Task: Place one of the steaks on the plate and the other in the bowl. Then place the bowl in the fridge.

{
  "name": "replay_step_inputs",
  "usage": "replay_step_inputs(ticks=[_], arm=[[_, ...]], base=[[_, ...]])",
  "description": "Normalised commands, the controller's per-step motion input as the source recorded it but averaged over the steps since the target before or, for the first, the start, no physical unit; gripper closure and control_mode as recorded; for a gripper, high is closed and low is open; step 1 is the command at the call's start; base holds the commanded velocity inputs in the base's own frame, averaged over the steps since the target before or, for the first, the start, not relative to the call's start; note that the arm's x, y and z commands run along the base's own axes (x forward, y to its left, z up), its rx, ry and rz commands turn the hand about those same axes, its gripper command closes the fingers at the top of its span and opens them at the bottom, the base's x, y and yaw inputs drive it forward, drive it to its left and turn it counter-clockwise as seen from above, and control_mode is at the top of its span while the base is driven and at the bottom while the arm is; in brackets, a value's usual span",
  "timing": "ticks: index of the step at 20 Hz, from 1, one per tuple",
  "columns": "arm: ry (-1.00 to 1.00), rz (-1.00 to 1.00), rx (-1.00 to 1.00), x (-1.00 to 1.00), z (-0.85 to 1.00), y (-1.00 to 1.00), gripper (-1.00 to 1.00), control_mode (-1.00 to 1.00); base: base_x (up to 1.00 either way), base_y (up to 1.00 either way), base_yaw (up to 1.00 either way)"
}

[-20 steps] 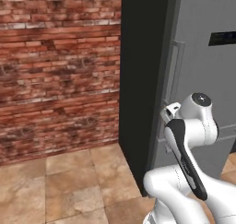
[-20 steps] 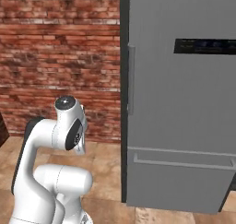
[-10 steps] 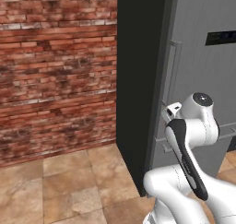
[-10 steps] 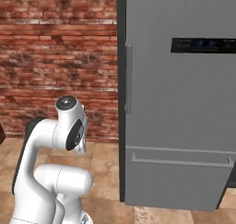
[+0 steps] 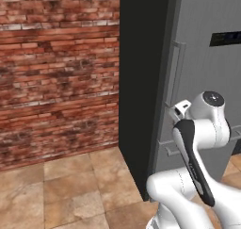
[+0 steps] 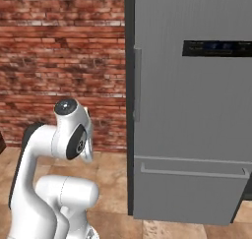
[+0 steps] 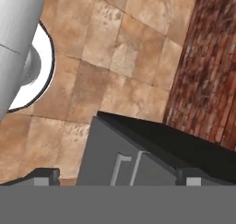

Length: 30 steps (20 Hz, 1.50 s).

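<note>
A red brick wall [image 5: 56, 68] and a brown tile floor [image 5: 61, 190] are on the left, the tall grey fridge [image 6: 192, 110] stands shut on the right with its black side [image 5: 141, 82] showing, and the jaws are wide open and hold nothing, their tips [image 7: 44, 176] pointing down at the fridge

The floor [image 5: 70, 185] is made of big square tiles in light brown and tan, with thin lines between them. The tall grey fridge [image 6: 197, 110] stands right on the floor, with its doors shut. Its black side [image 5: 141, 82] goes down to the tiles. A red brick wall [image 5: 56, 72] meets the floor at the back edge, just beside the fridge.
</note>
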Motion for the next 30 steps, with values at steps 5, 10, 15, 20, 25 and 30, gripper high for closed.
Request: replay_step_inputs(ticks=[5,10,15,20,25,30], arm=[[-0.24,0.2,-0.01,-0.29,0.07,-0.47,-1.0,-1.0],[-0.26,0.39,-0.07,-0.38,0.09,-0.58,-1.0,-1.0],[-0.21,0.21,-0.26,-0.33,0.1,-0.17,-1.0,-1.0],[-0.36,0.13,-0.33,-0.12,0.05,0.0,-1.0,-1.0],[-0.5,0.16,-0.27,0.0,0.03,0.0,-1.0,-1.0],[-0.14,0.14,-0.23,0.06,0.18,0.2,-1.0,-1.0]], base=[[0.0,0.0,0.0],[0.0,0.0,0.0],[0.0,0.0,0.0],[0.0,0.0,0.0],[0.0,0.0,0.0],[0.0,0.0,0.0]])
